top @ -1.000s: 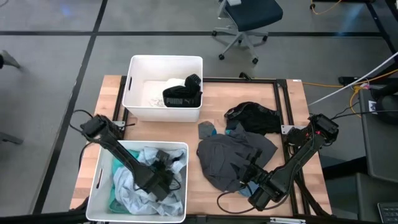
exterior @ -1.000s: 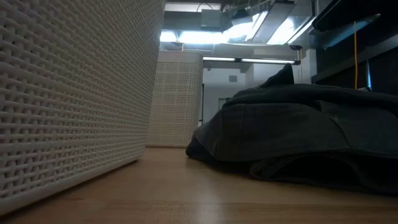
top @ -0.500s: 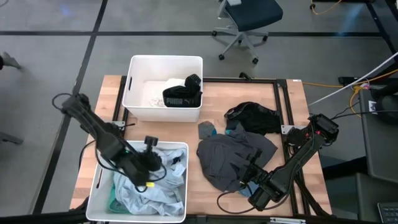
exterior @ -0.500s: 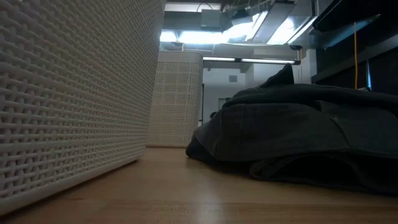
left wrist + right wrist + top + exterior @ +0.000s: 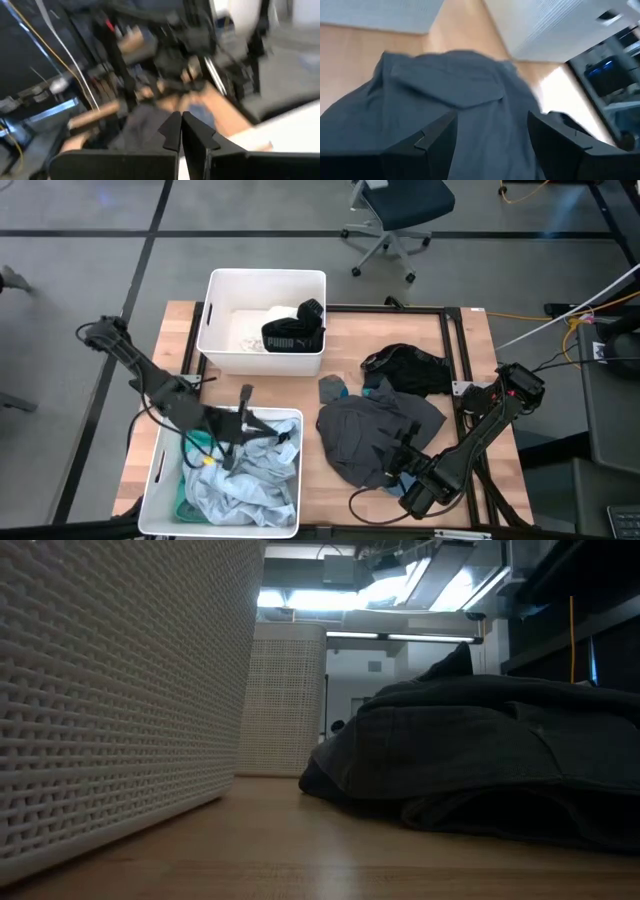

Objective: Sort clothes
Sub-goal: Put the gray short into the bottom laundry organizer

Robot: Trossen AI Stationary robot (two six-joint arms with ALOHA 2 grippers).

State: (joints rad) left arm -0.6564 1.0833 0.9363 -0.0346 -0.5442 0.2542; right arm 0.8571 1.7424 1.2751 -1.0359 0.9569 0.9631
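Clothes lie in three places: a grey garment [image 5: 375, 435] spread on the wooden surface [image 5: 340, 350], a black garment [image 5: 410, 368] just beyond it, and more in two white bins. The far bin [image 5: 222, 285] holds a black PUMA piece [image 5: 292, 338] with white fabric; the near bin [image 5: 160, 470] holds pale blue and teal pieces [image 5: 240, 485]. The left end effector [image 5: 243, 408] hangs above the near bin, its fingers [image 5: 172, 131] pressed together on nothing. The right end effector [image 5: 400, 455] hangs above the grey garment's near edge, fingers [image 5: 437, 137] spread wide, with grey cloth below them.
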